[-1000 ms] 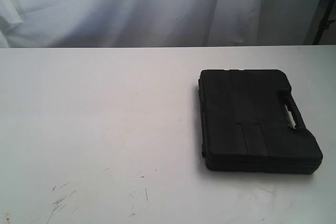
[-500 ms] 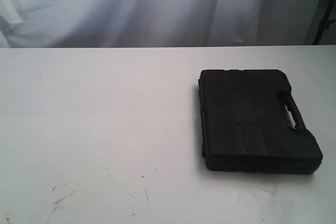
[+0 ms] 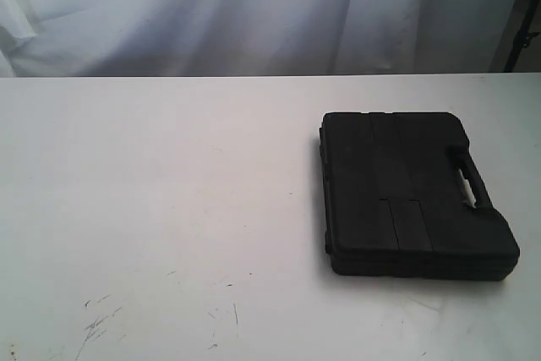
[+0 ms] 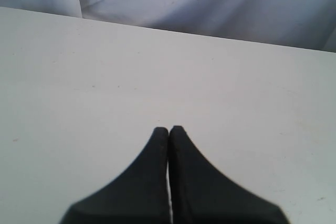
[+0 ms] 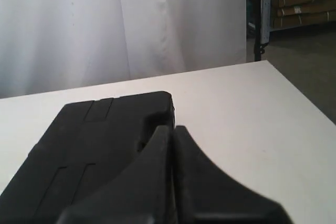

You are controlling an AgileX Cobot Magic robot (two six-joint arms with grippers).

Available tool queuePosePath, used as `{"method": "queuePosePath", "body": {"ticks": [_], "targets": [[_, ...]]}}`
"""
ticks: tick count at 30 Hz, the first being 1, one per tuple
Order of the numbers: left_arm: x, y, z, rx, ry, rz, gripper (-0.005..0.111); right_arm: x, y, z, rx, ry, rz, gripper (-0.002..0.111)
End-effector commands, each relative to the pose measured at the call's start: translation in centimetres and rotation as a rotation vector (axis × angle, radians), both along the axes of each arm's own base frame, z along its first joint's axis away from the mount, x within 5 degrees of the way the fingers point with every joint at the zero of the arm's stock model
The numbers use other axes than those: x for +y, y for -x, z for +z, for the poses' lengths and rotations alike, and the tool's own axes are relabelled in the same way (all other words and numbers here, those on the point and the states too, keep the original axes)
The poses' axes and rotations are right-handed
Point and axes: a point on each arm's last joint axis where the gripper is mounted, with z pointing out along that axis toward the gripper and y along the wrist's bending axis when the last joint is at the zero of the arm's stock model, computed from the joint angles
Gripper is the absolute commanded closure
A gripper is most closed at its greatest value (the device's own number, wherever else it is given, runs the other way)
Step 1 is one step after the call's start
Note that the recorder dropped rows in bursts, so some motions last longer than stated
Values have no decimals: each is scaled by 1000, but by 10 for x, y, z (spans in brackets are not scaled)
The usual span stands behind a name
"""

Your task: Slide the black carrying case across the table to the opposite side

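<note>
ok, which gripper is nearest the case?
The right gripper: the black carrying case lies just beyond its shut fingers in the right wrist view. The left gripper, also shut, faces only the white table.

Black case (image 3: 414, 196), white table (image 3: 169, 183).

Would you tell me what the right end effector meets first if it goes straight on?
Probably the black carrying case, near its far corner, though how high the right end effector sits is unclear.
</note>
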Motion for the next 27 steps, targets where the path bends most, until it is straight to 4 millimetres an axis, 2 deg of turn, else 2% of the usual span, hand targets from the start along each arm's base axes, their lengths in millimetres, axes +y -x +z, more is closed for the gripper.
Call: {"method": "queuePosePath", "body": {"ticks": [1, 5, 9, 27], "targets": [[0, 0, -1, -5, -1, 2, 107, -1, 0, -3, 0, 20, -6, 108], [0, 0, -1, -5, -1, 2, 107, -1, 0, -4, 13, 54, -1, 108], [0, 0, -1, -5, -1, 2, 107, 0, 2, -14, 121, 68, 10, 108], [0, 0, -1, -5, -1, 2, 107, 0, 2, -14, 127, 68, 11, 108]]}}
